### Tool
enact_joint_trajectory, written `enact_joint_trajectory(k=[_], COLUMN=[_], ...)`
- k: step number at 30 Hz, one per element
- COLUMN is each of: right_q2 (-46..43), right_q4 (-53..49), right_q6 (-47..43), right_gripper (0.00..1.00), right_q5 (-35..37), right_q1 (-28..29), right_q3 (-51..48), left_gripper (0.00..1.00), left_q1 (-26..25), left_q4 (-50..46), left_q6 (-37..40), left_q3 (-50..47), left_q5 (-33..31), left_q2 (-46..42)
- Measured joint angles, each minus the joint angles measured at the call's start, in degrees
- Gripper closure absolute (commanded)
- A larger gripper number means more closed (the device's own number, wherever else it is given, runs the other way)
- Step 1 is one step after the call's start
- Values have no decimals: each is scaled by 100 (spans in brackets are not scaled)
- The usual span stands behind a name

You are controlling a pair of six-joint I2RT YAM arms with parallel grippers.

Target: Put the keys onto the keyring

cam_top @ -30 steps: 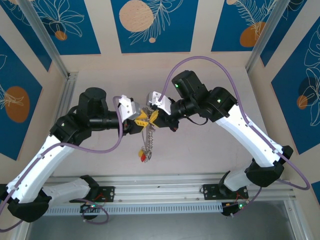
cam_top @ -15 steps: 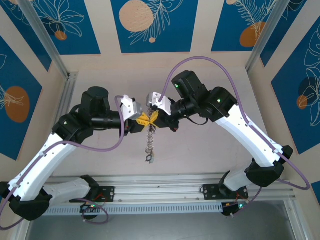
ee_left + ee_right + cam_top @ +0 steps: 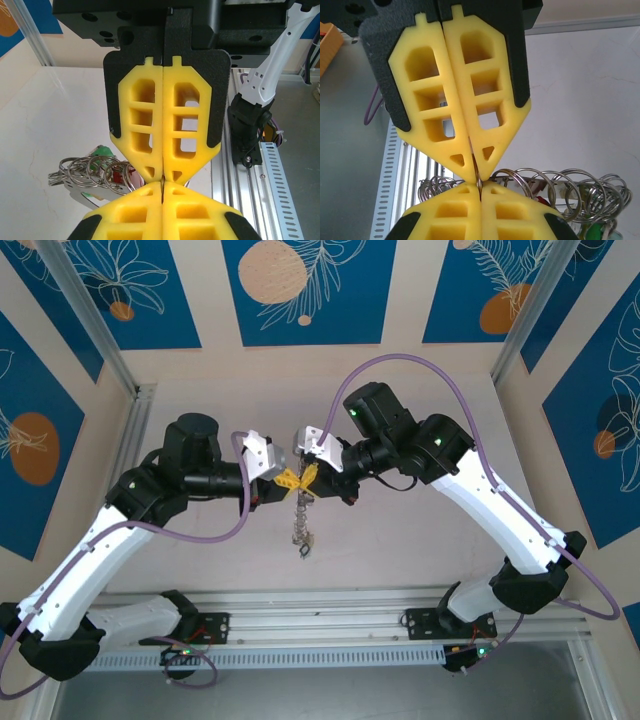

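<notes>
The keyring (image 3: 299, 518) is a thin grey metal wire, and both claws hold it at its upper end. The left gripper (image 3: 289, 481) and the right gripper (image 3: 309, 472) meet tip to tip there. Each has its jaws pressed together, so that only the wire passes through the seam. Their fingers (image 3: 156, 120) are moulded yellow blocks with window-like cut-outs, backed by matte black plates and tapering to blunt points.

Away from that hold, the keyring trails down from the claws. It is strung with many small bright steel rings (image 3: 560, 192), which overlap like a loose coil. Among them sit the keys. A green key (image 3: 103, 151) with a plastic head shows just beside the rings, and a red key (image 3: 118, 176) is tucked inside them. The keyring's lower end looks dark in the top view and is too small to make out.

Under the keyring lies the table (image 3: 45, 115), pale and faintly veined like marble. Whether the keyring's lower end touches it cannot be told. A perforated aluminium rail (image 3: 272, 170) runs well apart from the keyring.
</notes>
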Motion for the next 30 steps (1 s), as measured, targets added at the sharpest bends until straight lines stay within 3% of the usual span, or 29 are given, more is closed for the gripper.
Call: enact_joint_trajectory(k=[8,14,30], right_q2=[0,-37,-208], right_q4=[7,120,310], right_q6=[0,0,-4], right_gripper=[100,100,100], right_q5=[11,-35,-59], right_q1=[-11,-9,-11], right_q3=[-2,-22,-168], left_gripper=[95,85,87], left_q1=[0,0,0], left_q4=[-24,-61,-190], left_q6=[0,2,0], left_q3=[0,0,66], left_q5=[0,2,70], left_q2=[-13,-103,-116])
